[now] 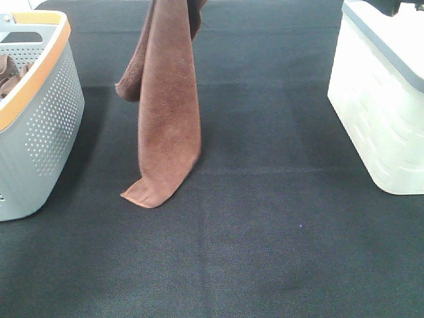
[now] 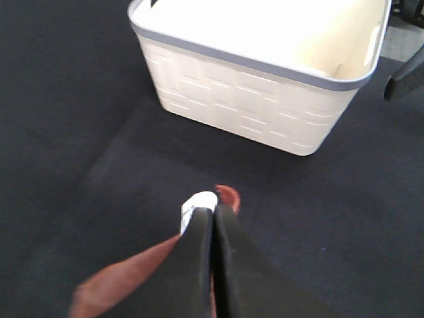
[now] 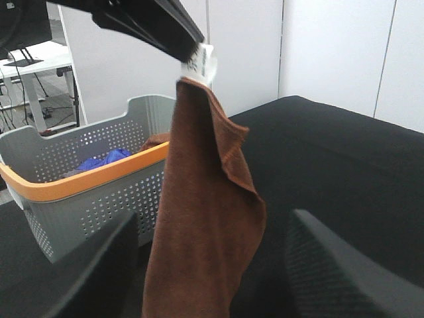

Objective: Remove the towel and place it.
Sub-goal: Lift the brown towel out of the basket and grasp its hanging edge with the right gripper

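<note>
1. Pinching the towel (image 3: 205, 218) at its tagged corner, the left gripper (image 2: 213, 213) has its two black jaws pressed tight together, and the small white tag (image 2: 199, 202) pokes out right at their tips
2. The right gripper (image 3: 213, 217) is spread wide and grips nothing; its dark fingers (image 3: 93, 265) sit on either side of the hanging cloth, and its wrist view shows no contact with it
3. The reddish-brown terry towel hangs straight down from the left gripper in a long folded drape, with a shorter fold falling beside the main length on the side toward the grey basket
4. Its lowest corner touches the black table cover (image 1: 278, 252) and bends flat there, somewhat left of centre in the high view
5. The grey perforated basket (image 1: 46, 126) with an orange rim stands at the left edge of the high view, near the towel but apart from it; brown cloth and blue fabric (image 3: 103, 160) lie inside
6. A white basket (image 1: 377, 112) with a grey rim stands at the right edge, well apart from the towel, and glare washes out its inside
</note>
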Robot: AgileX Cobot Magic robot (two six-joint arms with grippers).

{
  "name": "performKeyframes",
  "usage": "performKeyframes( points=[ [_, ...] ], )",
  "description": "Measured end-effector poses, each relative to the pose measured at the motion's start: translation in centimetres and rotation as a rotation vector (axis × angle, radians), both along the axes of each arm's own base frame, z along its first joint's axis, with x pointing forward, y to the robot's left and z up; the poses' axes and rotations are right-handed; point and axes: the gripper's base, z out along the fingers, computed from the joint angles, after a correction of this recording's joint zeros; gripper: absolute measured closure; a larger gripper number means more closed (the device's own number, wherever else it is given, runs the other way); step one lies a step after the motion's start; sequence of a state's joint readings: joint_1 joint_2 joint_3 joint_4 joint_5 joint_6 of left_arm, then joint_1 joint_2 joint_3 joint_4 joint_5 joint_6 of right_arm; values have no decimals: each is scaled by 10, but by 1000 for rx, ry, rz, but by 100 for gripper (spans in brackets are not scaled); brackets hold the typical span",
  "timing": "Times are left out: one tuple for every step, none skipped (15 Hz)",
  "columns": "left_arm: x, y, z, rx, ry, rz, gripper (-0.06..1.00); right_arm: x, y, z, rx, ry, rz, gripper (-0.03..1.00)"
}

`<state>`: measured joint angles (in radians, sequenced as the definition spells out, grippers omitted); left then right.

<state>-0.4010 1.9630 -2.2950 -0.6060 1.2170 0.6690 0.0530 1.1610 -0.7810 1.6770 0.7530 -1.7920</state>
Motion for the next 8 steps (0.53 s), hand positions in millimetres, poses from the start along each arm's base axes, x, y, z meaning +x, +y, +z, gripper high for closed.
performKeyframes(
  points=[
    [-1,-4,0,-44,25,-22,94,0,0,0,-2,2,1,35],
    [-4,-7,4,-98,46,-50,94,0,0,-1,-10,2,2,35],
    [-11,-10,11,-148,57,-78,94,0,0,-2,-21,1,2,35],
    [-17,-13,18,-192,63,-105,94,0,0,-2,-23,2,1,35],
    [-25,-15,26,-227,62,-128,94,0,0,-1,-23,1,1,35],
    [-31,-18,31,-243,61,-147,94,0,0,1,-21,-7,0,35],
    [-36,-21,33,-245,57,-160,94,2,0,5,-13,-18,-2,35],
    [-40,-25,34,-246,58,-174,94,3,0,11,-6,-37,-4,35]
  ],
)
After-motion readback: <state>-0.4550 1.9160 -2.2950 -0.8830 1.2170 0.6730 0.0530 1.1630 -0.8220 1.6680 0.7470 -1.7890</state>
